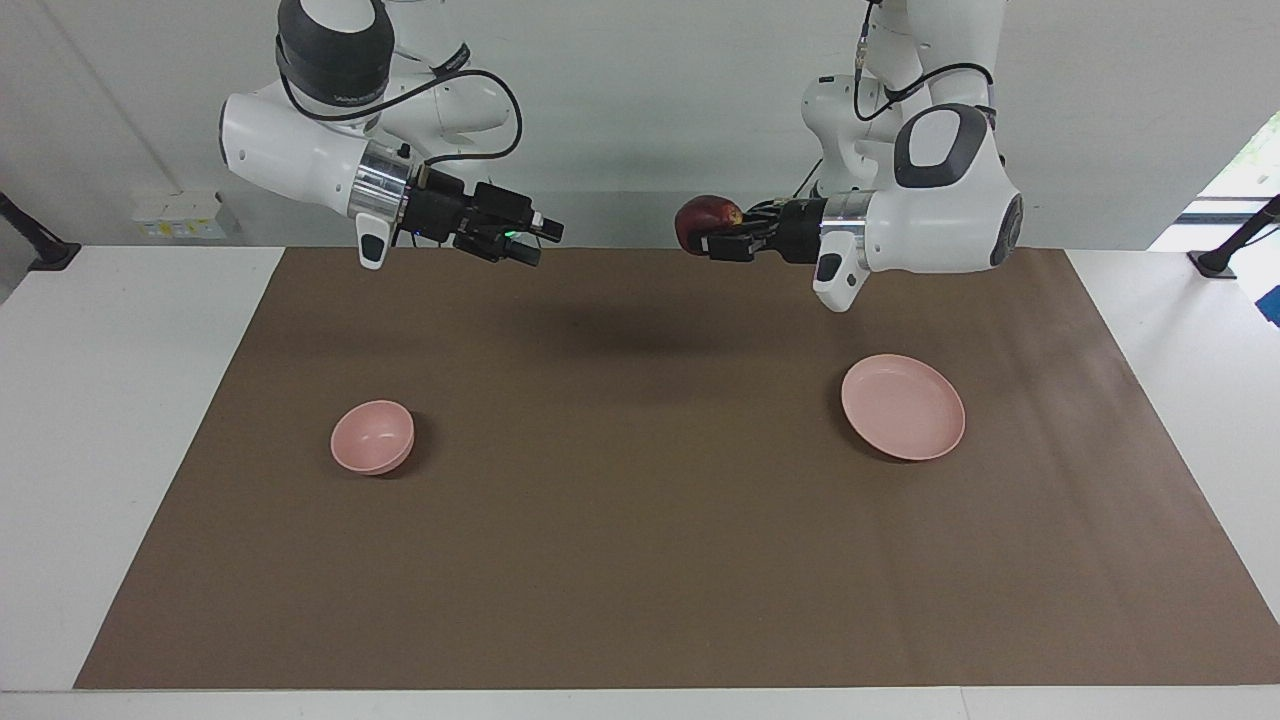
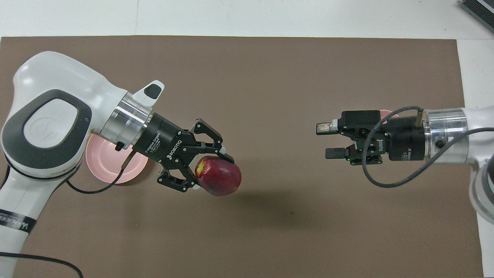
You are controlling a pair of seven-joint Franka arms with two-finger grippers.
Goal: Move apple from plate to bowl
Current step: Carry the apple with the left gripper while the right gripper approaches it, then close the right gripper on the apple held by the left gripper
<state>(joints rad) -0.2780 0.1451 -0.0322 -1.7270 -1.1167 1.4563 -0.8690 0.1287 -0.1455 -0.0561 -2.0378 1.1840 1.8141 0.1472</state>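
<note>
The left pincer (image 1: 712, 240) is clenched on the apple (image 1: 702, 222), holding it high over the bare middle of the desk (image 1: 640, 560), its wrist turned level so the fruit points toward the right pincer (image 1: 530, 243); the plate (image 1: 903, 406) lies bare below and back toward the left arm's end, and the bowl (image 1: 372, 436) sits well apart from the apple, down under the right arm's end. The right pincer hangs released, fingers spread, also level and facing the apple across a gap; this looks like a hand-over being set up.

The risks, as I judge them: the apple is round and smooth and appears gripped near its stem end, most of it jutting past the fingertips (image 2: 227, 157), so it could twist or slip out; if the left pincer lets go before the right one has closed, the fruit drops and rolls on the desk; if the two approach off-line, the right fingers (image 2: 335, 153) may strike the apple and knock it free; a release too high over the bowl could bounce it out or tip the small bowl.
</note>
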